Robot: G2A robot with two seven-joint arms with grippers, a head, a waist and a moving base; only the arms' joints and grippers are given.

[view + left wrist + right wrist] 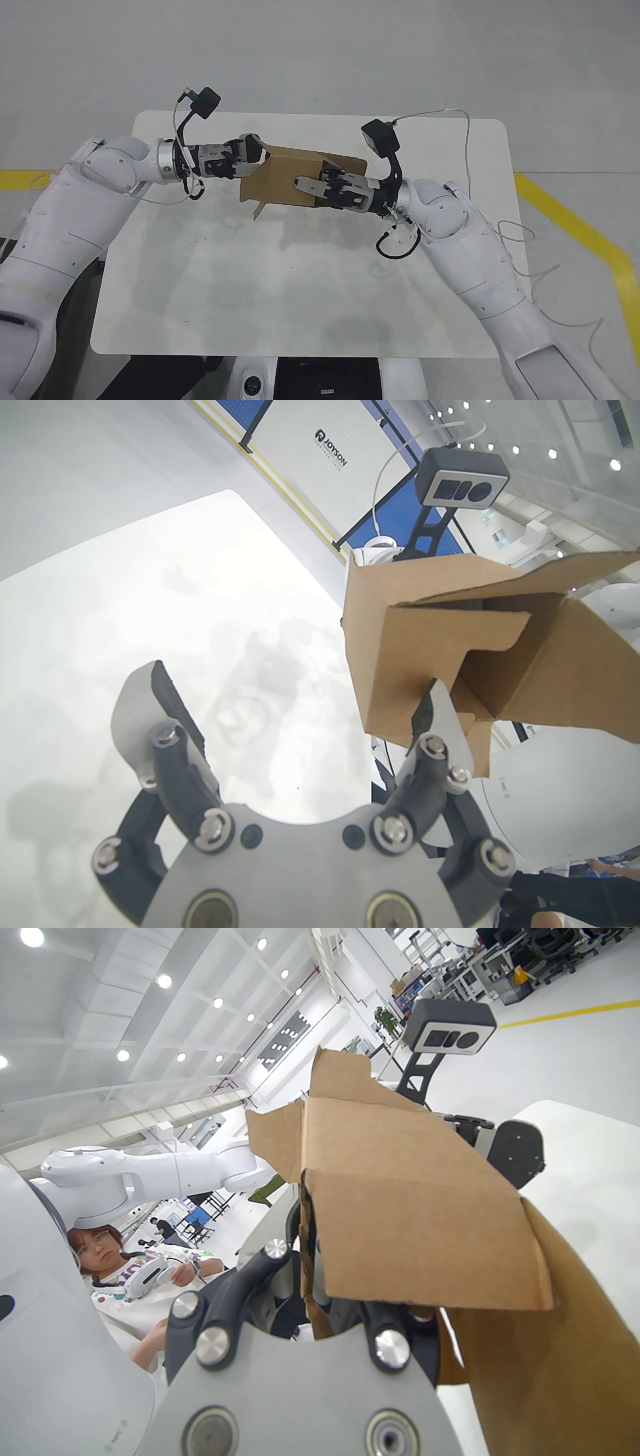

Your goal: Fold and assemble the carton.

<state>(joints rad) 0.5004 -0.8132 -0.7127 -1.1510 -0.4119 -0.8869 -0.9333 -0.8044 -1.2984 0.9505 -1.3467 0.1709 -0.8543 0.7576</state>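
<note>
The brown carton (290,175) is held above the middle of the white table (300,290), partly erected, with loose flaps at both ends. My right gripper (308,186) is at its right end, shut on the carton wall (400,1188); in the right wrist view one finger (280,1253) lies along the wall's edge and cardboard covers the other. My left gripper (258,152) is at the carton's left end. In the left wrist view it (295,695) stands open, and one fingertip (435,710) rests against the edge of an end flap (400,660).
The table top (150,600) around and in front of the carton is bare. A thin white cable (455,115) loops off the right arm over the far right corner. Grey floor with a yellow line (575,215) lies beyond the table's right edge.
</note>
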